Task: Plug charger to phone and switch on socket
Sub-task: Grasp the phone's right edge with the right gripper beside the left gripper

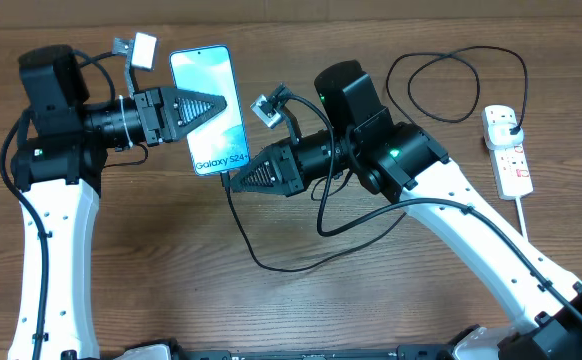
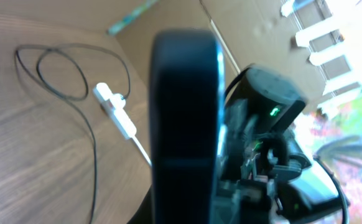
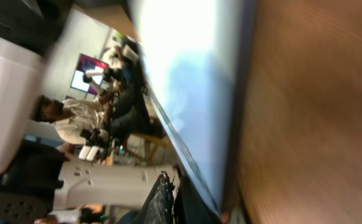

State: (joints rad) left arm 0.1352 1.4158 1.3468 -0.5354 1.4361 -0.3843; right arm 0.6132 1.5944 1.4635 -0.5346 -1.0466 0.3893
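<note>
Near the far edge of the surface (image 1: 151,260), left of its middle, the left fingers (image 1: 214,107) are clamped shut on the phone (image 1: 211,140). They grip it across its width with the lit screen up and the "Galaxy" end pointing toward the near edge. Just beside that end, the right fingers (image 1: 234,180) are pinched shut on the charger (image 1: 243,235). Its connector tip is hidden between them, so we cannot tell whether it has entered the port. The black cable drops from there in a slack curve toward the near edge. Another length lies looped by the far right corner, where the plug sits in the socket (image 1: 508,150) at the right edge. We judge the step in hand to be seating the connector. To do it well, we should hold the phone rigid and line the tip square with the port. Then we push straight along the phone's long axis, leaving the cable slack. Afterwards the socket's switch will need one freed arm.
</note>
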